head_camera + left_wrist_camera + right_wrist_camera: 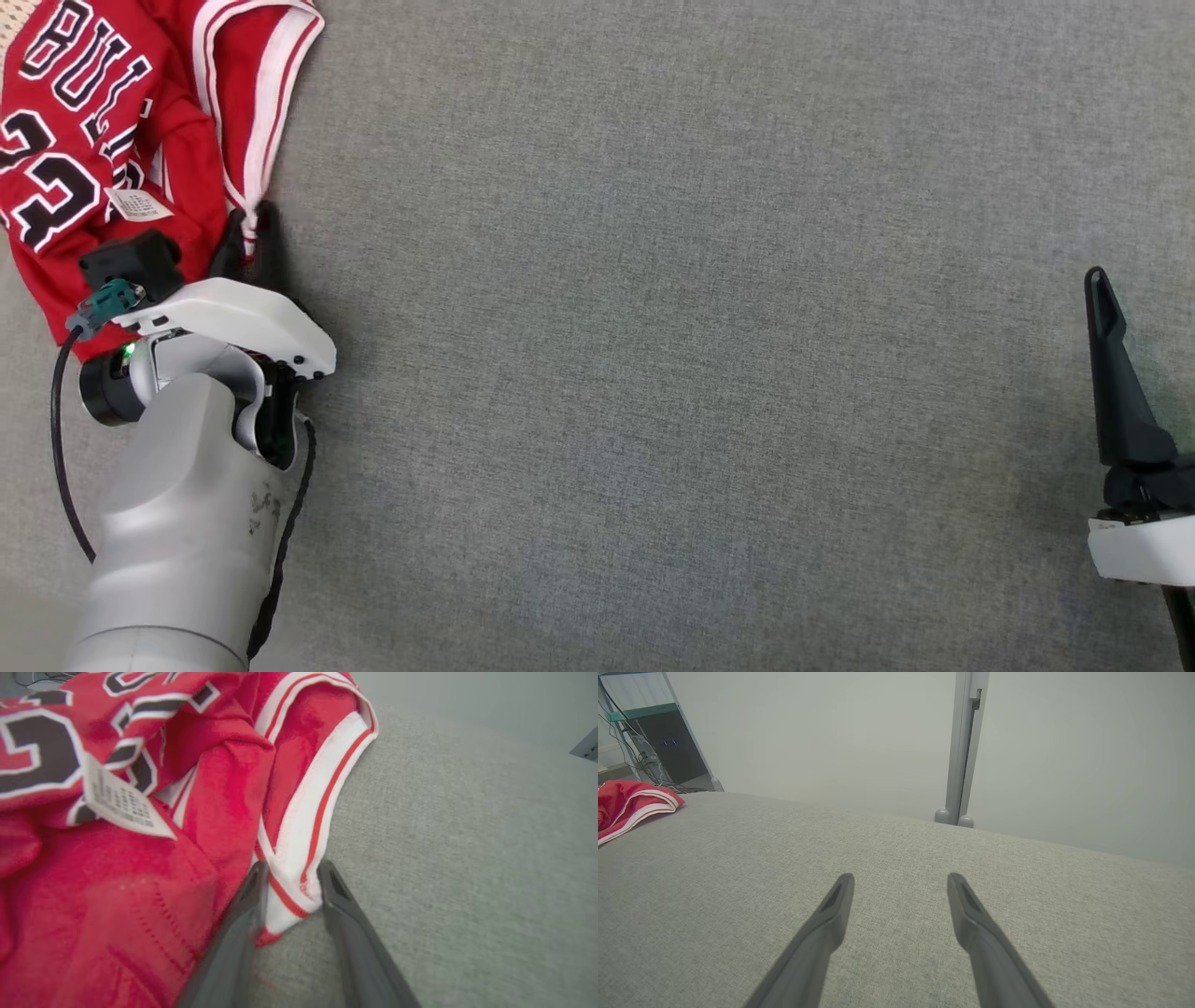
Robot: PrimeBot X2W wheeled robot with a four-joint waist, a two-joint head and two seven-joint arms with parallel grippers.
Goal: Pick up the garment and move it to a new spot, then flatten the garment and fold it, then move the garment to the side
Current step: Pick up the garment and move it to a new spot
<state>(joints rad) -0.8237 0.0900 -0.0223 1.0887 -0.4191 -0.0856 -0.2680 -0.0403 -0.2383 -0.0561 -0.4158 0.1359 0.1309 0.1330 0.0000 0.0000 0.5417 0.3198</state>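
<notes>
The grey cloth surface spreads bare beneath and ahead of my right jaws. The red jersey lies crumpled on it. It bulks ahead and to the left of my left gripper, and sits well off to the left of my right gripper. That right gripper has its jaws spread wide with nothing between them, only bare cloth below. My left jaws stand partway closed, one finger on each side of the jersey's white-and-red trim where it comes to a corner. The trim fills the gap between them, but whether they truly pinch it I cannot tell. A small white label lies on the red fabric, ahead and to the left of those jaws.
</notes>
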